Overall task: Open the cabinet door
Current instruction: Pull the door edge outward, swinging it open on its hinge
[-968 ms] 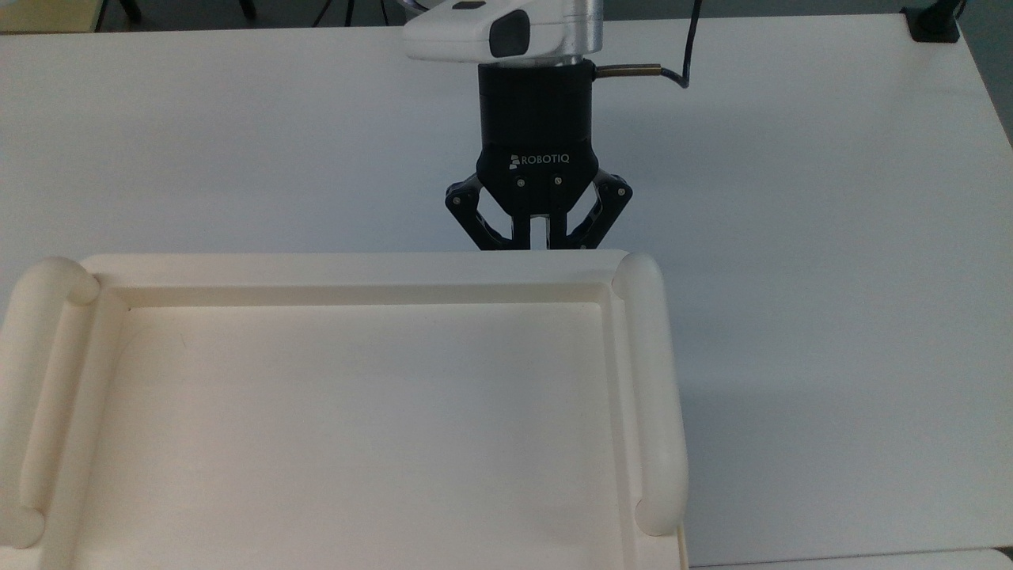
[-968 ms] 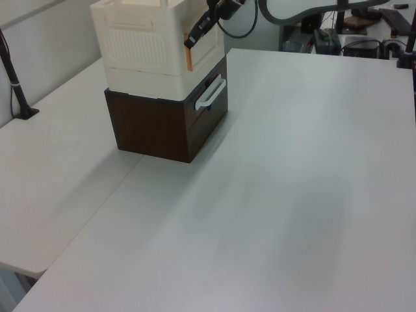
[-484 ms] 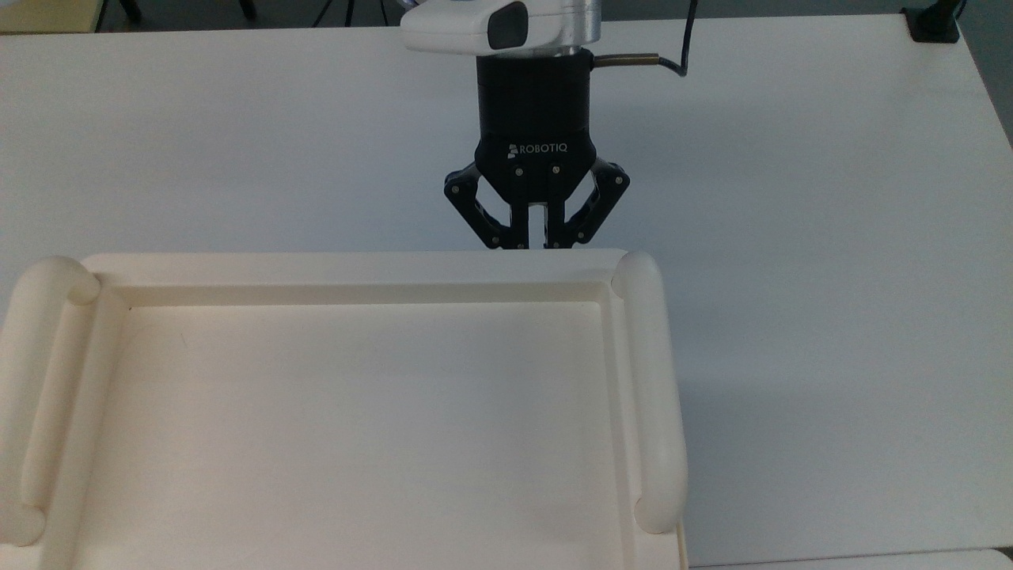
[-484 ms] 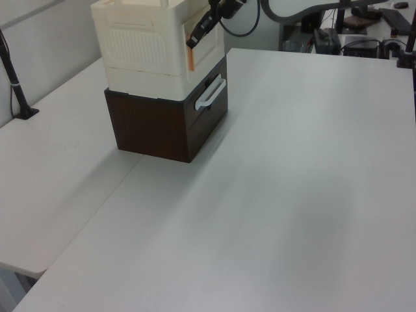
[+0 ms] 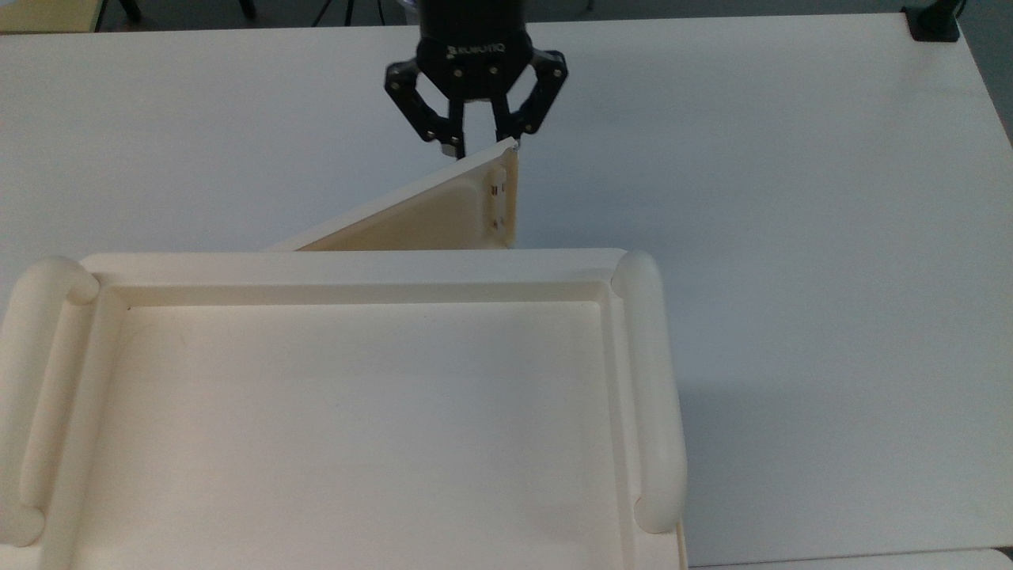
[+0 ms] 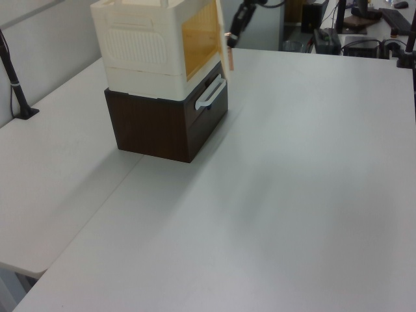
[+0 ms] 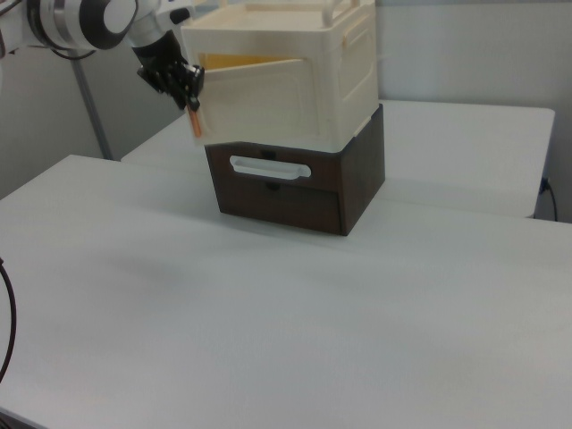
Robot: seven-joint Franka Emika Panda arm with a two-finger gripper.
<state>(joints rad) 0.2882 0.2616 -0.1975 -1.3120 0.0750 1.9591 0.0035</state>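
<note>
The cabinet door (image 5: 427, 214), a thin cream panel with two small metal fasteners near its free edge, stands swung out at an angle from the cream cabinet (image 5: 356, 273). My black gripper (image 5: 480, 142) is at the door's free edge, its fingers opening. In the left view the door (image 6: 224, 32) stands away from the cabinet front and an orange interior shows behind it; the gripper (image 6: 235, 34) is at the door's outer edge. In the right view the gripper (image 7: 188, 89) is at an orange strip, the door's handle.
The cream cabinet sits on a dark brown drawer unit (image 6: 156, 127) with a white handle (image 6: 210, 93). All of it stands on a wide white table (image 6: 292, 182). A black clamp post (image 6: 19, 97) stands at the left view's left edge.
The door was flush with the cabinet front; it has now swung out. The gripper has moved away from the cabinet and toward the top view's left, carrying the door's free edge.
</note>
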